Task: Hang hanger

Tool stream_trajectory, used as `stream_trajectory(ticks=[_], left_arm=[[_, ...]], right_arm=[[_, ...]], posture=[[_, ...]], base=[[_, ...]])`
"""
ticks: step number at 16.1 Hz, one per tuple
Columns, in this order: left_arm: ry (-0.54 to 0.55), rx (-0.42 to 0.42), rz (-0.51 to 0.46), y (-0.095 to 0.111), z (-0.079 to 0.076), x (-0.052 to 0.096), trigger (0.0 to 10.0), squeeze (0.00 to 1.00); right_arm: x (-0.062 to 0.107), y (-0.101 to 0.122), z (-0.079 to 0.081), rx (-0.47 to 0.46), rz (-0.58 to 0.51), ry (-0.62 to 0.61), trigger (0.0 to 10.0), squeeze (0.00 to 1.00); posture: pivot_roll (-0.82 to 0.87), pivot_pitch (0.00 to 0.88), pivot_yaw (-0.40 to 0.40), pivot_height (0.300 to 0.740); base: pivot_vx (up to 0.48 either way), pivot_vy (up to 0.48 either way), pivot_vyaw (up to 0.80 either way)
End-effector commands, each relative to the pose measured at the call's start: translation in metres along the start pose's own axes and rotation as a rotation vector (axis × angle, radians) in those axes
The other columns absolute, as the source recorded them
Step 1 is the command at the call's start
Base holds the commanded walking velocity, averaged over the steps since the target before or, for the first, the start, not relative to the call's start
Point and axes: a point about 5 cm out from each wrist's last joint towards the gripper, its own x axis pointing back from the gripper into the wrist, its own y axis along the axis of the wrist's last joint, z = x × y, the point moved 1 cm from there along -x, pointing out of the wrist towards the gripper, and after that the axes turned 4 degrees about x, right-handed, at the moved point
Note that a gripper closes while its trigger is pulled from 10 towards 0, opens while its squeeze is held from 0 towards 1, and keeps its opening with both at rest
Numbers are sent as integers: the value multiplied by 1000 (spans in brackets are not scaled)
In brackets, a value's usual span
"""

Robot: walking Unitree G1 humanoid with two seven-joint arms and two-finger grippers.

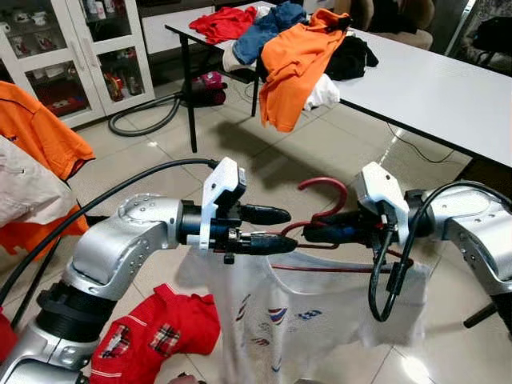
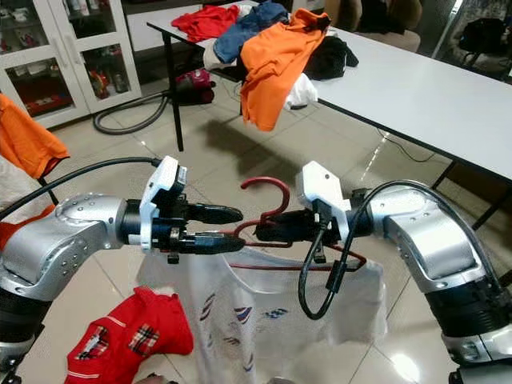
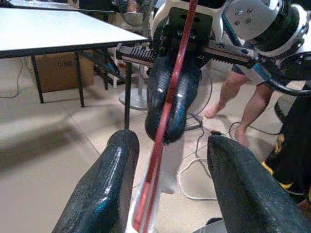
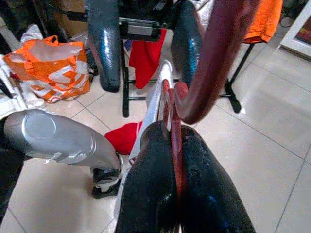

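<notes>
A dark red hanger is held up in midair above the tiled floor, hook pointing upward and curling over at the top. It's pinched at the neck just below the hook, with its thin bar running roughly level. A white tee with small red and blue prints is draped on it, hanging down loosely.
</notes>
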Motion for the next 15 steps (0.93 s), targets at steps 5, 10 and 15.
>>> stream_trajectory(ticks=[5,10,15], left_arm=[[57,-68,42,3,13,-4,10000,0],[11,-69,102,-2,12,1,0,0],[-9,-65,99,-2,10,-1,0,0]], right_arm=[[-5,16,0,60,-13,35,10000,0],[-5,17,0,68,-11,38,10000,0],[-5,19,-2,73,-20,30,10000,0]], posture=[[-110,0,-42,740],[-108,0,-39,740],[-106,0,-40,740]], base=[[0,0,0],[0,0,0],[0,0,0]])
